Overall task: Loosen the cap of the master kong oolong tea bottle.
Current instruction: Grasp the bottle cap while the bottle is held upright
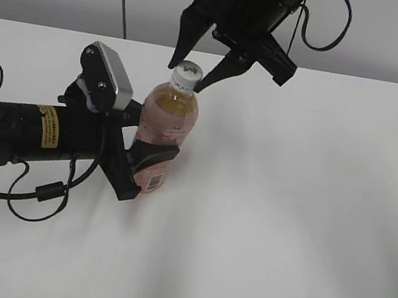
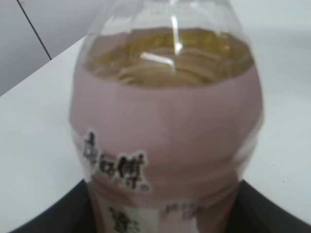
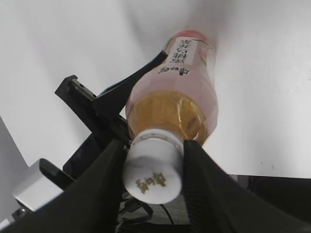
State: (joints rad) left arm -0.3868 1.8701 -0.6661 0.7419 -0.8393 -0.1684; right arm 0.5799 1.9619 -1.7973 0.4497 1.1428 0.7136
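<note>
The master kong oolong tea bottle stands upright on the white table, amber tea above a pale pink label. My left gripper reaches in from the left and is shut on the bottle's lower body. In the left wrist view the bottle fills the frame between the two black fingers of that gripper. The white cap sits on top. My right gripper comes down from above with one finger on each side of the cap. In the right wrist view both fingers of that gripper press against the cap, above the bottle.
The left arm lies low across the table's left side, with a grey camera block and loose black cables. White table surface spreads to the right and front. A grey wall stands behind.
</note>
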